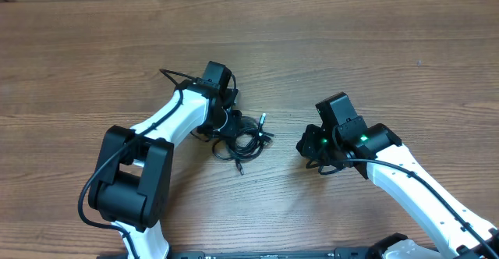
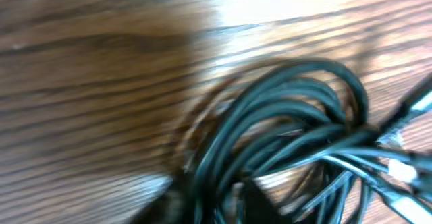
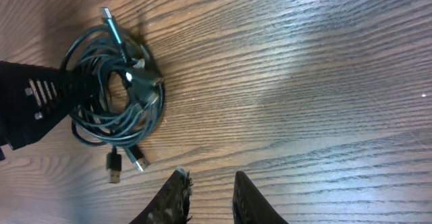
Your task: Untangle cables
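The cables lie as one small black coil on the wooden table, with plug ends sticking out of it. My left gripper reaches into the coil's left side. In the blurred left wrist view, strands of the cables run between its dark fingers, and the left gripper is closing on them. The right wrist view shows the cables at upper left, the left gripper closing around the coil's rim. My right gripper hovers to the right, apart from the coil. The right gripper stands slightly open, holding nothing.
Two USB plugs trail from the coil's near side and a silver-tipped plug points away at its far side. Bare wooden tabletop surrounds the coil. The left arm's white links run down to its black base.
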`<state>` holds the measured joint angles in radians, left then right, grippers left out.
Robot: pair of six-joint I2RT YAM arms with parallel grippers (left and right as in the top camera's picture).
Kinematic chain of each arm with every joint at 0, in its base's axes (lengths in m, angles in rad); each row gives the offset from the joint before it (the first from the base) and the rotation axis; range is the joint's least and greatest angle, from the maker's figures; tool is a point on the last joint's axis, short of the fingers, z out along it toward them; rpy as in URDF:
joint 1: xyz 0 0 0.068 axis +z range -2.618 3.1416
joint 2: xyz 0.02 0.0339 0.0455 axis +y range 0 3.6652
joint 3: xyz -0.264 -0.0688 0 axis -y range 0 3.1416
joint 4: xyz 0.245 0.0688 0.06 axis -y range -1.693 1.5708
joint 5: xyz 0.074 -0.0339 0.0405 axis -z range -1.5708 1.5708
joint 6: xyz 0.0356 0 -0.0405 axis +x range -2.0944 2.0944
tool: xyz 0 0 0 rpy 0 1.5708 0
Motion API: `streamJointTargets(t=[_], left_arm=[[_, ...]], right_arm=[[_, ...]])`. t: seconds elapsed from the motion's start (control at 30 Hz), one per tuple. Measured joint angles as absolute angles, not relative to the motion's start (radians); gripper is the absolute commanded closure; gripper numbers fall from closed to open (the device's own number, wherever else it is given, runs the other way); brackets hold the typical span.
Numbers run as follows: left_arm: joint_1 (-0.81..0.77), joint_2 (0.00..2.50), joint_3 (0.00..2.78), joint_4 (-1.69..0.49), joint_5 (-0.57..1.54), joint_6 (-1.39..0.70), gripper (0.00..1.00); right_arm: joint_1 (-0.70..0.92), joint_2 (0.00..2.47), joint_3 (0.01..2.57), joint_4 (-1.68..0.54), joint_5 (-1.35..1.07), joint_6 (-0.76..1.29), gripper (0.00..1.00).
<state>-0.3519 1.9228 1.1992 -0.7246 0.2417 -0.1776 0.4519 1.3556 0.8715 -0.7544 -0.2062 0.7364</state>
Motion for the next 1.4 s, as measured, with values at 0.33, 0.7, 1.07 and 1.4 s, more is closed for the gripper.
streamJointTargets(t=[0.33,0.7,1.07,1.4], left_arm=[[-0.352,1.943,1.257,-0.807,0.288,-0.142,0.96],[-0.353,1.819,1.387,-0.878,0.327,-0.057,0.96],[-0.41,1.785,1.398,-0.973,0.39,0.061,0.96],[-0.505,1.785,1.398,-0.967,0.411,0.166,0.96]], right_arm=[[0.452,1.356,0.871,-0.753,-0.207,0.736,0.78],[0.451,1.356,0.871,-0.579,-0.411,0.517,0.65],[0.451,1.356,0.871,-0.561,-0.434,0.318,0.62],[0.451,1.356,0.871,-0.563,-0.43,0.228,0.61]])
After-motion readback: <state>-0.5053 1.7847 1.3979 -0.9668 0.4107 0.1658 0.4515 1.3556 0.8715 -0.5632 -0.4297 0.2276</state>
